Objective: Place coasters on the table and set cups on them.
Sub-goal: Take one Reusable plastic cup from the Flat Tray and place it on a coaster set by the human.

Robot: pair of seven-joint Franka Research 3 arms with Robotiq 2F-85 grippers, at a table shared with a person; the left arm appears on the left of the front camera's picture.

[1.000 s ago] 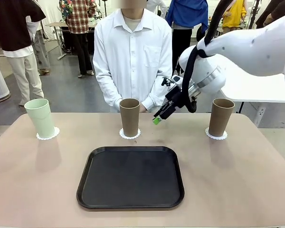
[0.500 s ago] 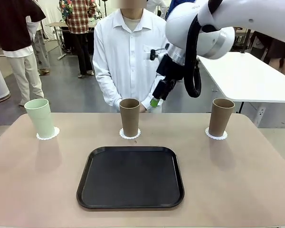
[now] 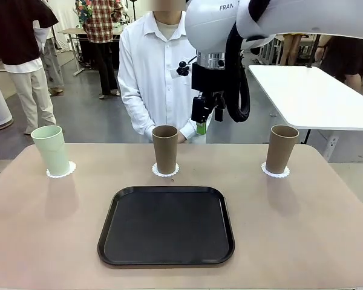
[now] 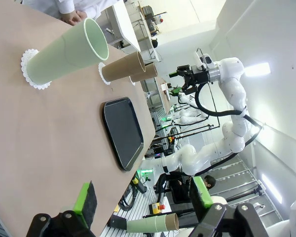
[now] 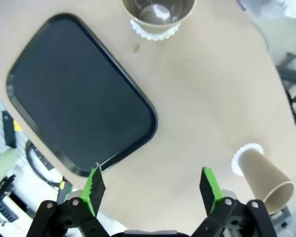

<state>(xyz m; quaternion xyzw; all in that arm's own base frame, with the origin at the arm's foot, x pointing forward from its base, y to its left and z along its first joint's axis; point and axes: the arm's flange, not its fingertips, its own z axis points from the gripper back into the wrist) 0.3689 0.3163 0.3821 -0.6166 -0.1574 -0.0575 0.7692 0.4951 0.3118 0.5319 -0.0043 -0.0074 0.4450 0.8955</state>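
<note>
In the front view, nearest the camera, the black tray point(image 3: 166, 226) lies flat at the middle of the beige table point(image 3: 302, 229) with nothing on it. Beyond it, toward twelve o'clock, three cups stand upright in a row along the far side, each on its own lacy white coaster. The mint green cup point(image 3: 51, 150) is at about ten o'clock from the tray, on the left coaster point(image 3: 61, 171). The middle tan cup point(image 3: 165, 149) stands just past the tray's far edge on the middle coaster point(image 3: 166, 171). The right tan cup point(image 3: 281, 149) is at about two o'clock, on the right coaster point(image 3: 275, 171). The cups are well apart from one another.

To the right of the middle tan cup and nearer the camera hangs the right gripper point(image 3: 200, 124), pointing down, raised clear of the table and touching nothing. Its wrist view looks down on the tray point(image 5: 79, 94), the middle tan cup point(image 5: 158, 15) and the right tan cup point(image 5: 266, 177) — its jaws stand wide open, with nothing between the green pads point(image 5: 95, 186).

The left gripper point(image 4: 143, 200) is raised at the table's edge in its own wrist view, its jaws spread apart and empty — the mint green cup point(image 4: 69, 52) lies far ahead of it.

At the far side stands a person in a white shirt point(image 3: 163, 66), behind the middle tan cup.
</note>
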